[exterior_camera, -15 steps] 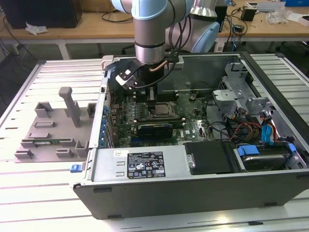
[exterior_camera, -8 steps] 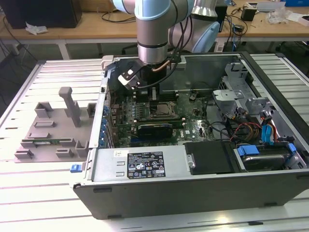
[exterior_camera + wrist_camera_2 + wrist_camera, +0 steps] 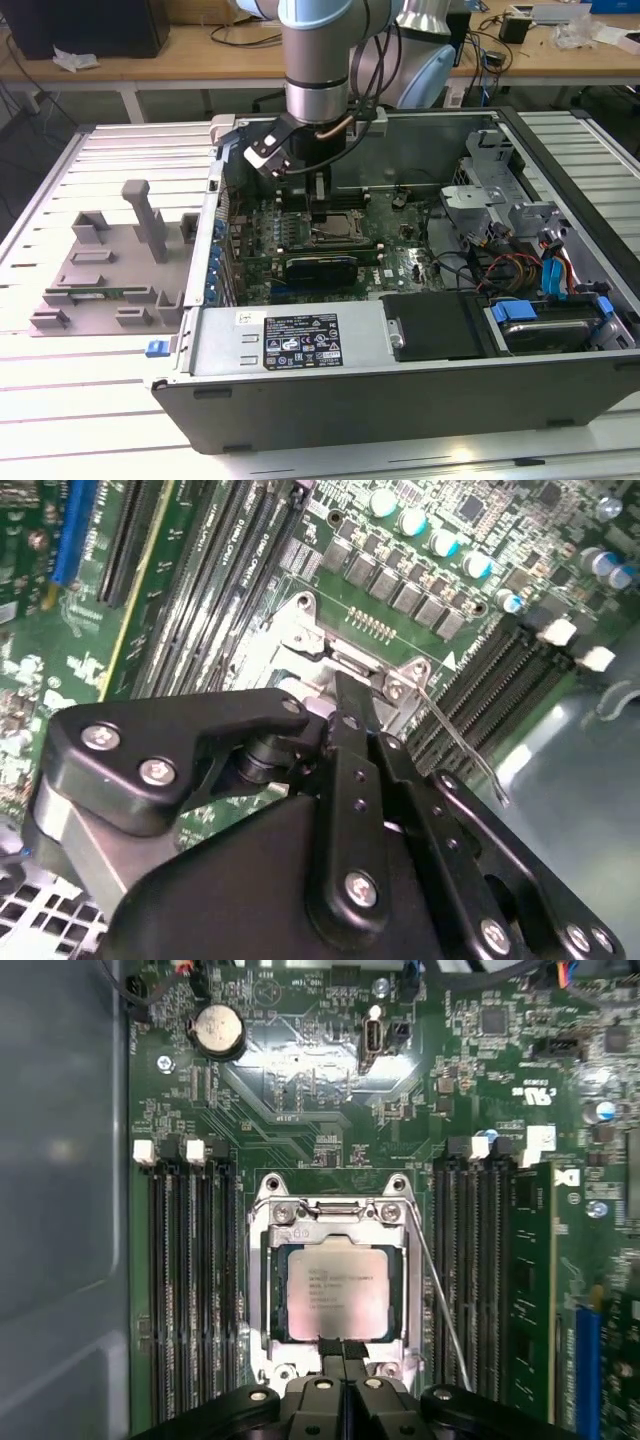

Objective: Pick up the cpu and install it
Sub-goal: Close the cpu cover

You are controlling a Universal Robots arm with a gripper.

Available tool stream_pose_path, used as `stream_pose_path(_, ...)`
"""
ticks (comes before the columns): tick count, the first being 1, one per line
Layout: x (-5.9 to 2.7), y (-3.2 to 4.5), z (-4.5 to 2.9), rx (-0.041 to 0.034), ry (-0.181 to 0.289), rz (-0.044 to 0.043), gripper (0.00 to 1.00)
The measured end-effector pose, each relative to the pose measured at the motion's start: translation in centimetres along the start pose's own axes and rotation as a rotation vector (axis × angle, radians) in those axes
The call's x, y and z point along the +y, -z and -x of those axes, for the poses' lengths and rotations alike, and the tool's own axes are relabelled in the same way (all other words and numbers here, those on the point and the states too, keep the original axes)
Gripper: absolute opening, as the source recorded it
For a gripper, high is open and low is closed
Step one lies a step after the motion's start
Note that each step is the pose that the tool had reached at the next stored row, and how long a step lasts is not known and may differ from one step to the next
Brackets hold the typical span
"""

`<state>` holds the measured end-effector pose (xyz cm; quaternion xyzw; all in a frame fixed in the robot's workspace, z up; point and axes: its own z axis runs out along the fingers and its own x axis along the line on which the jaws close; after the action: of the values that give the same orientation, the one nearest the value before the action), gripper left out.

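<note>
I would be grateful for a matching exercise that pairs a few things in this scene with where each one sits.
Things:
1. cpu
2. grey tray
3. coin battery

Places:
A. outside the computer case, on the exterior view's left
B. seated in the metal-framed socket
C. on the green board, apart from the socket

Pairs: 1-B, 2-A, 3-C

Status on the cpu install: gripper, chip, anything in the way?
Gripper shut, empty, at socket edge. Cpu lying in socket, metal top up. Lever angled out beside socket.
</note>
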<state>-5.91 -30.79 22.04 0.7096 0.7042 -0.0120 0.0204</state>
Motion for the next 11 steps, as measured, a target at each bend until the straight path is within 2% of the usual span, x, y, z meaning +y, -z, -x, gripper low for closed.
stream_pose_path(1,0.01,0.31,0.01,0.0001,0.0,0.0001,0.11)
stream_pose_path(4,0.03,2.26,0.1,-0.0001,0.0,0.0,0.11)
stream_pose_path(7,0.03,2.42,0.11,-0.0007,0.0,0.0,0.11)
stream_pose_path(11,1.76,2.4,0.1,-0.0021,0.0,-0.0002,0.11)
